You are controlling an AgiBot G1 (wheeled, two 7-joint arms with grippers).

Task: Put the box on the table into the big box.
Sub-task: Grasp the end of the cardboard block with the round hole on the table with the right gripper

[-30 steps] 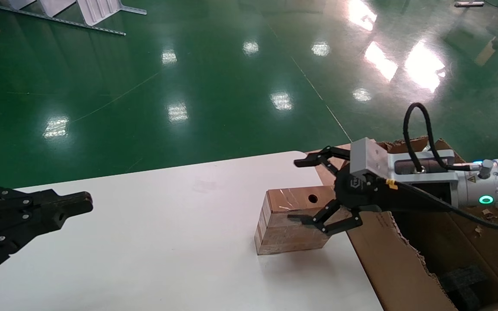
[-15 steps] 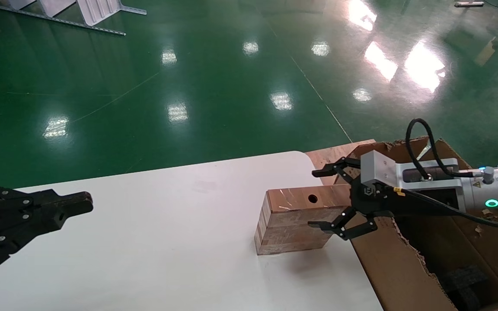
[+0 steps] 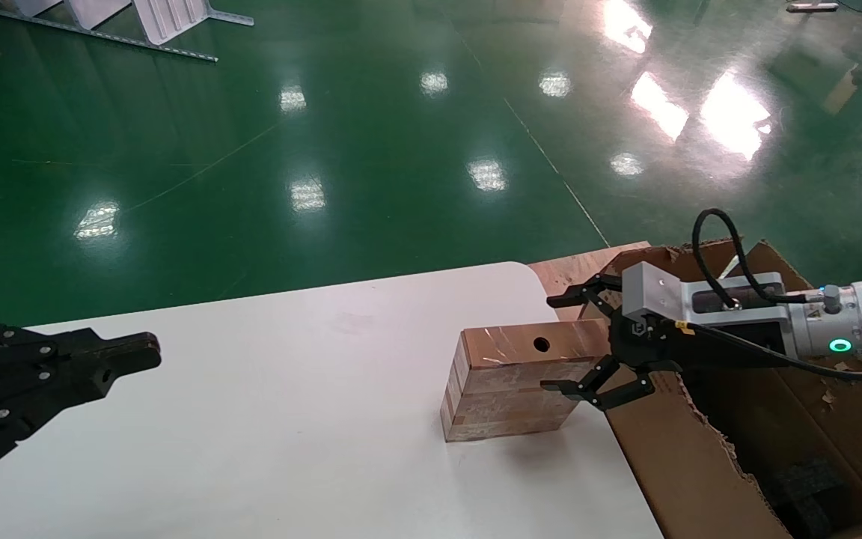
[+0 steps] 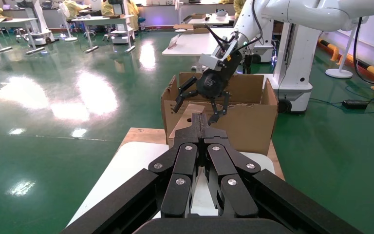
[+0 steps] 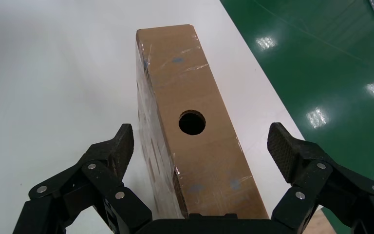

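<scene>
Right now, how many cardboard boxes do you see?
2. The small taped box stands on the white table, between the open right gripper's fingers. The large torn carton sits beside the table's right edge.

The end of the box (image 3: 509, 378) nearest the right claw (image 3: 567, 343) is covered by the claw's body in the head view, and in the right wrist view the same end runs under the claw (image 5: 202, 146) and out of sight, so it cannot be told whether the box touches anything there. Behind the right claw, the big box (image 3: 700, 457) is cut off by the picture's edges, and the arm hides part of its inside; only a corner of a black foam block (image 3: 805, 486) shows. The left claw (image 3: 128, 358) is cut off where its arm leaves the picture. In the left wrist view the left claw (image 4: 202, 122) covers most of the box.
</scene>
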